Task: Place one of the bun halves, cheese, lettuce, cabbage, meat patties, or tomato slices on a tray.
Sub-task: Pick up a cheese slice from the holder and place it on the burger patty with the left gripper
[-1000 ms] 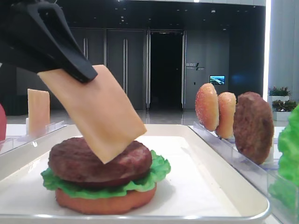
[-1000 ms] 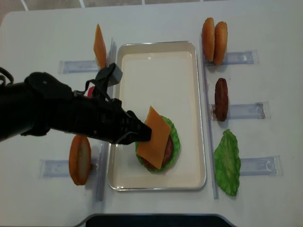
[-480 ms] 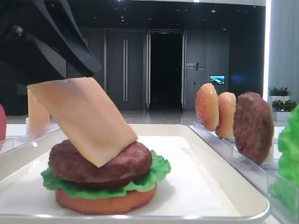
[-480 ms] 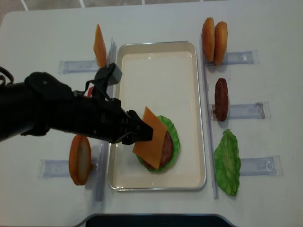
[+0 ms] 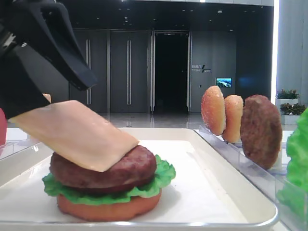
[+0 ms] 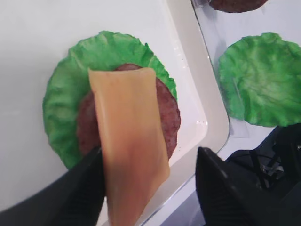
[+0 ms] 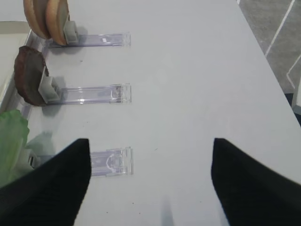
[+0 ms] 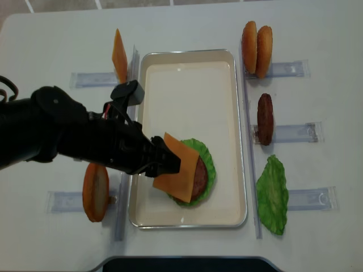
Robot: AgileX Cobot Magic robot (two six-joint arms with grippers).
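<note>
Spreading across the overhead view, a white table (image 8: 187, 25) carrying a cream tray (image 8: 187, 68) at centre. Reaching in from nine o'clock, the black left arm (image 8: 51, 133), ending in the left gripper (image 6: 148, 188) with fingers (image 6: 225, 197) parted wide on either side of the cheese (image 6: 129, 141), no pinch on the slice visible. Leaning tilted, that cheese: one end resting on the meat patty (image 5: 130, 168) toward the tray's six o'clock end, the other end raised off the burger toward the gripper. Stacked under the patty, ruffled lettuce (image 5: 161, 175) and a bun half (image 5: 108, 209) flat on the tray. Standing at three o'clock in clear racks (image 8: 292, 133): two bun halves (image 8: 256, 41) at the far end, another patty (image 8: 265, 119) midway, a green leaf (image 8: 273, 194) nearest. Standing at nine o'clock: a second cheese slice (image 8: 119, 55) upright at the far end, one more bun half (image 8: 95, 191) nearer. Hovering above bare table right of the racks, the right gripper (image 7: 150, 183), dark fingers (image 7: 254, 188) spread well apart, gripping nothing.
</note>
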